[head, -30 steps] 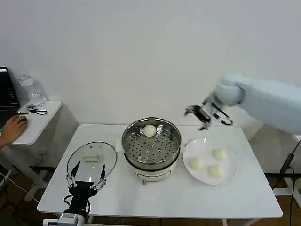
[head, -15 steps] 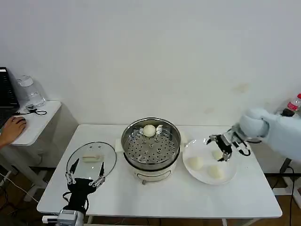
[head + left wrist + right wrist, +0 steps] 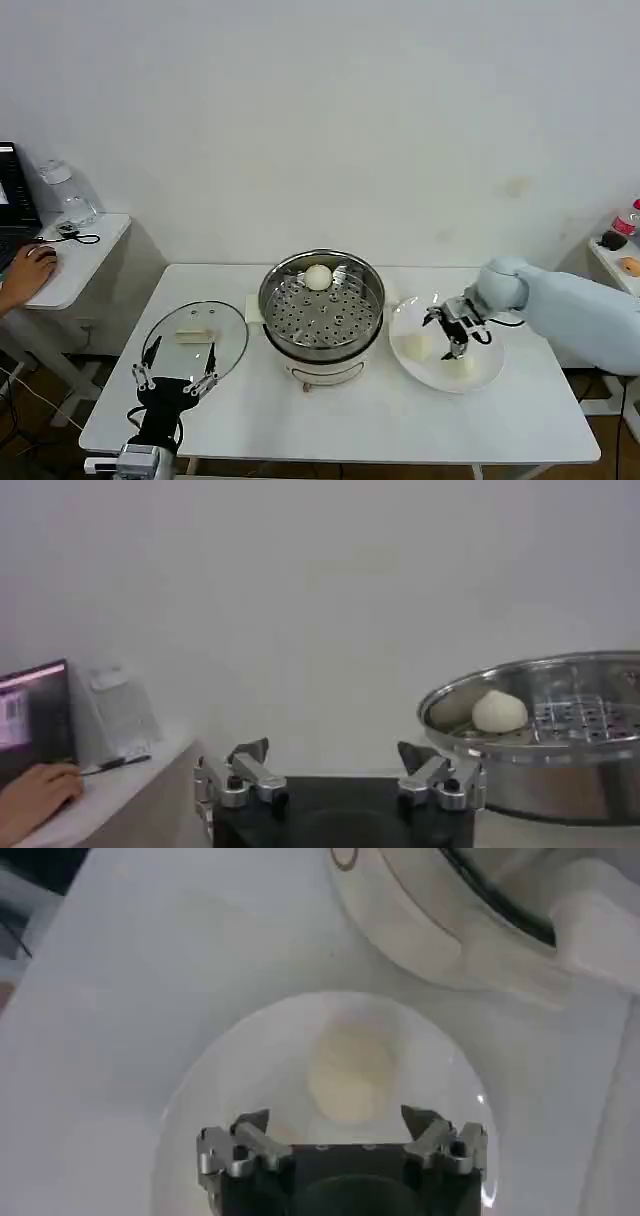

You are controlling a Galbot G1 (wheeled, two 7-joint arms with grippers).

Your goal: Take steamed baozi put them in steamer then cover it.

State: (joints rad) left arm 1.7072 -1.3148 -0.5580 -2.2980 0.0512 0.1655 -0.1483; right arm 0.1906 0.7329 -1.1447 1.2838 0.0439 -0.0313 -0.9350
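Note:
The steel steamer [image 3: 322, 300] stands mid-table with one baozi [image 3: 318, 277] on its perforated floor; in the left wrist view the steamer [image 3: 560, 742] and that baozi [image 3: 499, 711] are off to one side. Three baozi [image 3: 415, 346] [image 3: 460, 366] lie on the white plate [image 3: 432, 380]. My right gripper [image 3: 449, 334] hangs open low over the plate, hiding part of it. A baozi [image 3: 350, 1077] sits just ahead of its open fingers, right gripper [image 3: 335, 1123]. The glass cover [image 3: 195, 335] lies flat at the table's left. My left gripper [image 3: 172, 378] is open near the cover's front edge; left gripper [image 3: 342, 756] holds nothing.
A low side table [image 3: 75, 260] stands at the left with a clear jug [image 3: 62, 192] and a person's hand [image 3: 25, 275] on a mouse. A bottle [image 3: 625, 220] stands on a shelf at the far right. The steamer's cream base [image 3: 440, 918] is close beside the plate [image 3: 240, 1063].
My right arm has come down and moved toward the table's front to hover over the plate. The left gripper has drifted slightly to the left.

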